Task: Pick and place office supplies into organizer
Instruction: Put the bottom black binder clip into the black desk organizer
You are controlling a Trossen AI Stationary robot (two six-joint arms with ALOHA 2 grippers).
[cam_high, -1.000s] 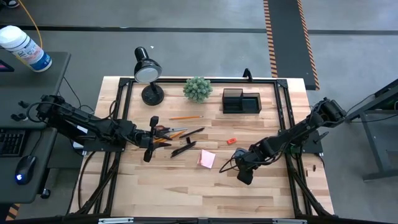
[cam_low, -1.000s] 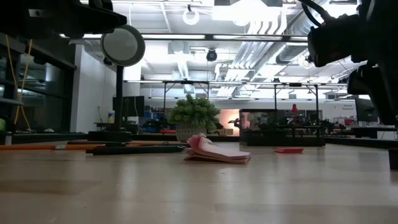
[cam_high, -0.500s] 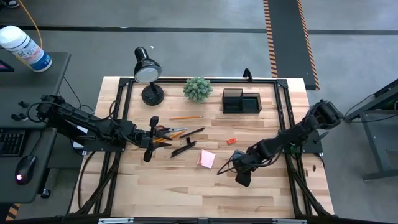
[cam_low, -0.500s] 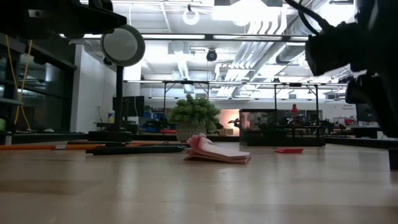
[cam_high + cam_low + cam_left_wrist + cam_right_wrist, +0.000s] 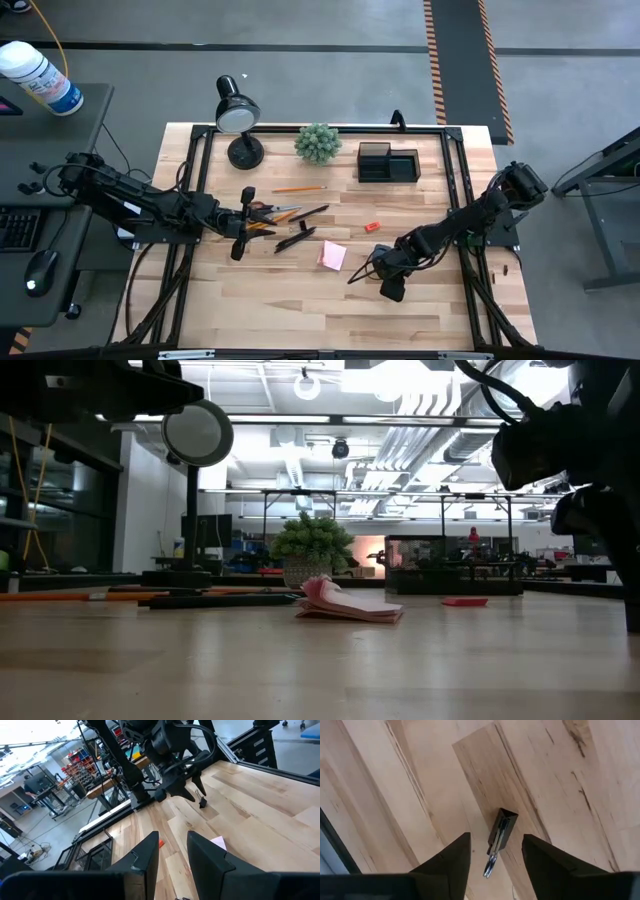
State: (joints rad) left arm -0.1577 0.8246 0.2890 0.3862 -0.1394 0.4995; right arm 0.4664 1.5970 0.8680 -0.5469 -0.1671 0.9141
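My right gripper (image 5: 384,274) hangs open, pointing down over the near right of the table. In its wrist view, a tiny black clip (image 5: 500,836) lies flat on the wood between the open fingers (image 5: 492,859), untouched. My left gripper (image 5: 250,222) waits open and empty at the table's left, over the red-handled scissors (image 5: 266,211) and black pens (image 5: 300,236). An orange pencil (image 5: 298,189), a red eraser (image 5: 372,227) and a pink sticky-note pad (image 5: 332,256) lie on the table. The black organizer (image 5: 388,162) stands at the far edge.
A black desk lamp (image 5: 236,118) and a green plant ball (image 5: 318,143) stand along the far edge, left of the organizer. A black frame rail (image 5: 452,170) runs round the tabletop. Bare wood lies near the front edge.
My right gripper has come down a little toward the table and shifted slightly toward the near left. The left arm and the objects on the table have kept still.
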